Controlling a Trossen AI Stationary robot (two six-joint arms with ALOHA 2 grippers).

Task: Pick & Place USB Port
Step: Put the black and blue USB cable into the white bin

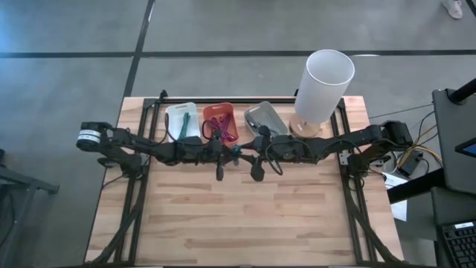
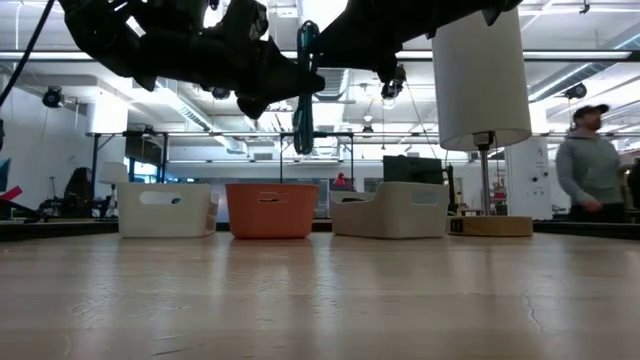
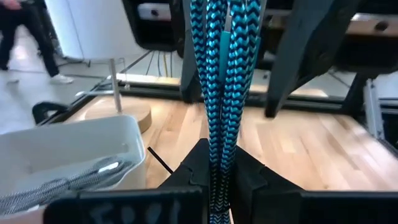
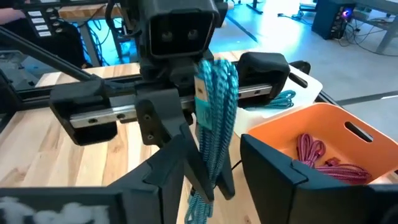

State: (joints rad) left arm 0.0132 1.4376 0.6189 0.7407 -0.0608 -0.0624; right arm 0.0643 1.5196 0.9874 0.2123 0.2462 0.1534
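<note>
Above table centre, left gripper [image 1: 233, 152] clamped on blue braided cable [image 3: 216, 93] — bundle hangs vertical, long axis up-down. Right gripper [image 4: 214, 165] just beside, fingers spread around cable — not gripping. Left arm carries.

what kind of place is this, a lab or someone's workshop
Most likely a robotics lab in a big open industrial hall: a wooden workbench framed by two dark arms, exposed ceiling lights and ducts overhead, and a person walking among other workstations.
</note>
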